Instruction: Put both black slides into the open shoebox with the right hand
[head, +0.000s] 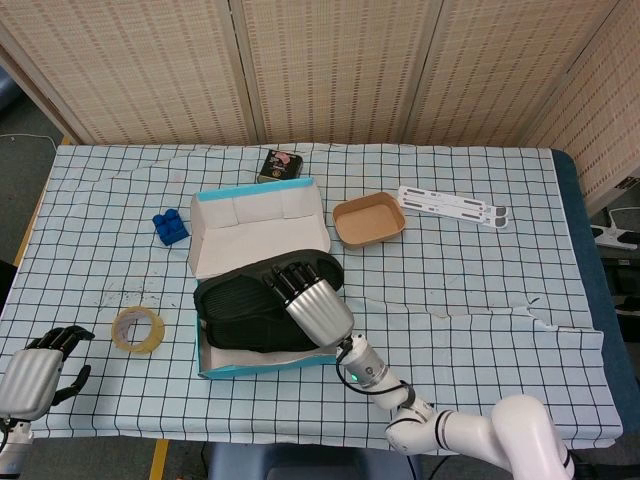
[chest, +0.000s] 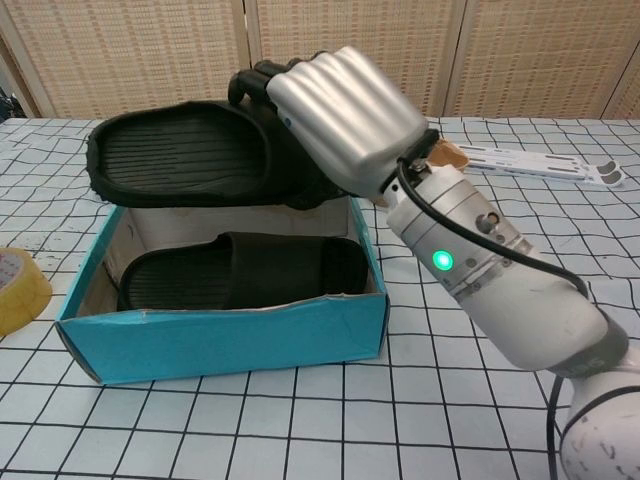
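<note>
My right hand (head: 312, 305) (chest: 340, 110) grips a black slide (head: 250, 293) (chest: 185, 152) by its strap end and holds it level above the open teal shoebox (head: 262, 362) (chest: 220, 340). Inside the box lies the other black slide (chest: 240, 275) flat on the bottom, mostly hidden under the held one in the head view. The box lid (head: 255, 235) stands folded back behind. My left hand (head: 40, 368) rests at the table's near left corner, fingers curled, holding nothing.
A roll of yellow tape (head: 138, 329) (chest: 18, 290) lies left of the box. A blue toy brick (head: 170, 226), a small dark packet (head: 281, 165), a brown paper bowl (head: 369, 219) and a white flat stand (head: 452, 206) sit further back.
</note>
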